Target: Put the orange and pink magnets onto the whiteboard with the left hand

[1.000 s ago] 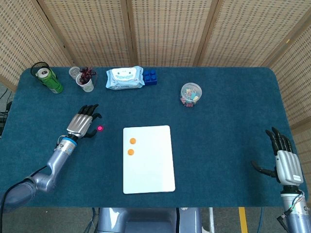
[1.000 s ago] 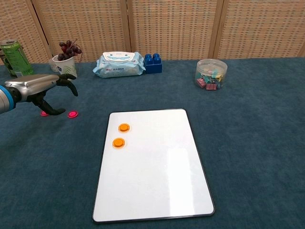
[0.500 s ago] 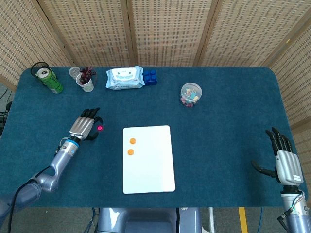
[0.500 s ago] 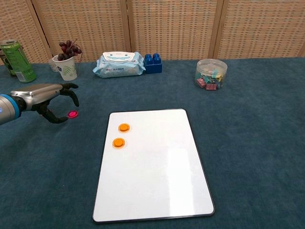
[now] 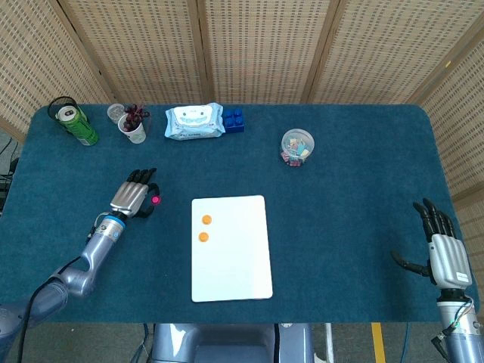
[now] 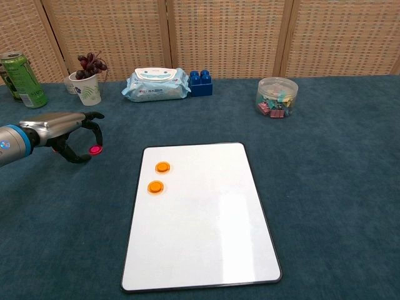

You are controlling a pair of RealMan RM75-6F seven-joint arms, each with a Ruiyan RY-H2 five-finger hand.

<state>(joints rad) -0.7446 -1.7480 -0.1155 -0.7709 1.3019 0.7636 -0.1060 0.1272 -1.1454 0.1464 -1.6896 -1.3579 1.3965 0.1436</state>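
Note:
The whiteboard (image 5: 231,247) (image 6: 200,212) lies flat mid-table with two orange magnets (image 5: 206,219) (image 6: 162,167) on its upper left part. A pink magnet (image 5: 156,200) (image 6: 95,149) lies on the blue cloth to the left of the board. My left hand (image 5: 132,198) (image 6: 62,128) hovers low beside it, a curved finger right above the magnet and the thumb just to its left; the magnet still looks flat on the cloth. My right hand (image 5: 445,246) rests open at the lower right of the head view, holding nothing.
Along the back stand a green can (image 5: 76,125) (image 6: 24,80), a cup of grapes (image 5: 134,125) (image 6: 87,84), a wipes pack (image 5: 195,121) (image 6: 156,84), a blue brick (image 5: 234,119) (image 6: 200,82) and a clear jar of clips (image 5: 297,146) (image 6: 277,97).
My left hand has sunk lower and curled its finger and thumb in around the pink magnet. A second pink magnet further left is now covered by the hand. The right hand has not moved.

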